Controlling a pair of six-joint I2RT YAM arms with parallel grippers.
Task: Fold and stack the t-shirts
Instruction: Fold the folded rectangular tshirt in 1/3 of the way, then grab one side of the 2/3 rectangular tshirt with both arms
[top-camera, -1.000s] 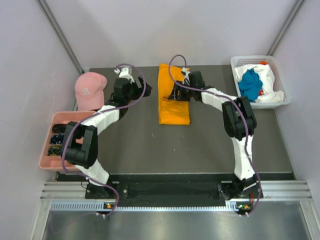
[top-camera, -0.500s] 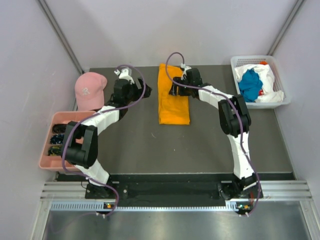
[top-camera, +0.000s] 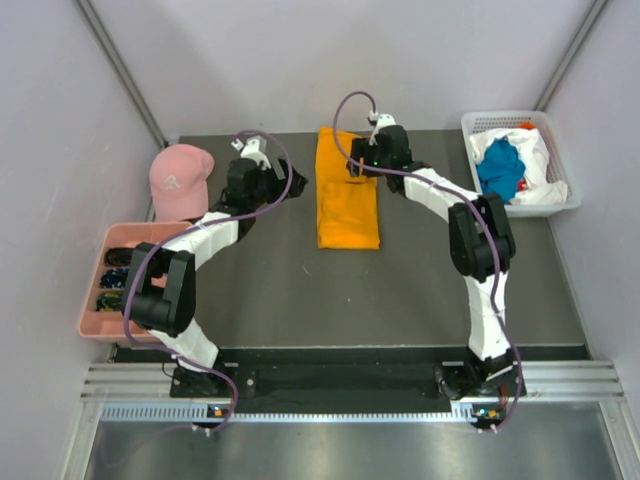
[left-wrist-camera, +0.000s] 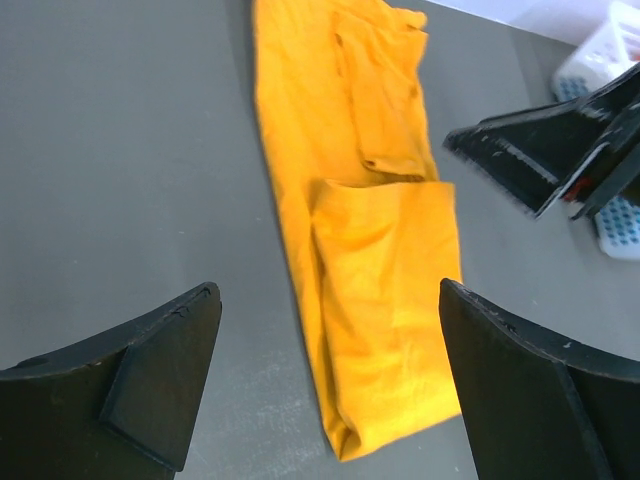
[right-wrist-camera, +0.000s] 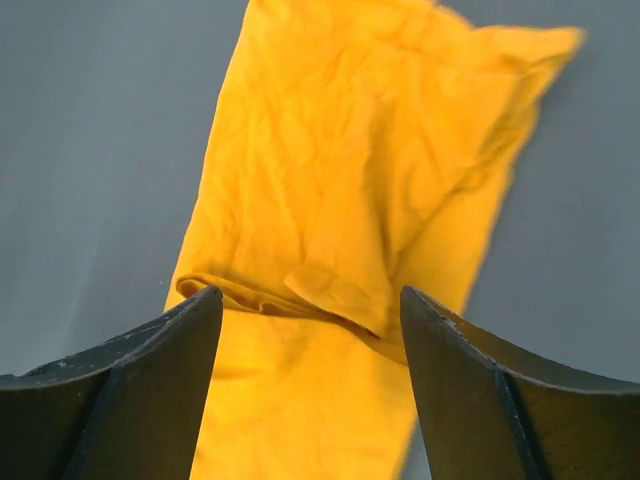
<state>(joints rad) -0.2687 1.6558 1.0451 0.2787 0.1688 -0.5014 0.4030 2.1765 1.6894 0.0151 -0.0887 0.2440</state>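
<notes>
The orange-yellow t-shirt (top-camera: 348, 195) lies folded into a long narrow strip at the back middle of the table, its near end doubled over. It also shows in the left wrist view (left-wrist-camera: 370, 250) and the right wrist view (right-wrist-camera: 340, 200). My right gripper (top-camera: 358, 168) hovers open and empty over the strip's far right part (right-wrist-camera: 310, 292). My left gripper (top-camera: 290, 182) is open and empty just left of the strip (left-wrist-camera: 330, 290). A teal-blue t-shirt (top-camera: 498, 168) and a white t-shirt (top-camera: 543, 160) lie crumpled in the white basket (top-camera: 520, 205).
A pink cap (top-camera: 178, 178) sits at the back left. A pink tray (top-camera: 92, 300) with small dark items stands at the left edge. The basket is at the back right and its corner shows in the left wrist view (left-wrist-camera: 612, 45). Grey walls close in both sides.
My right gripper has moved along the orange strip toward the table's far edge. The left arm and the shirt have stayed about where they were.
</notes>
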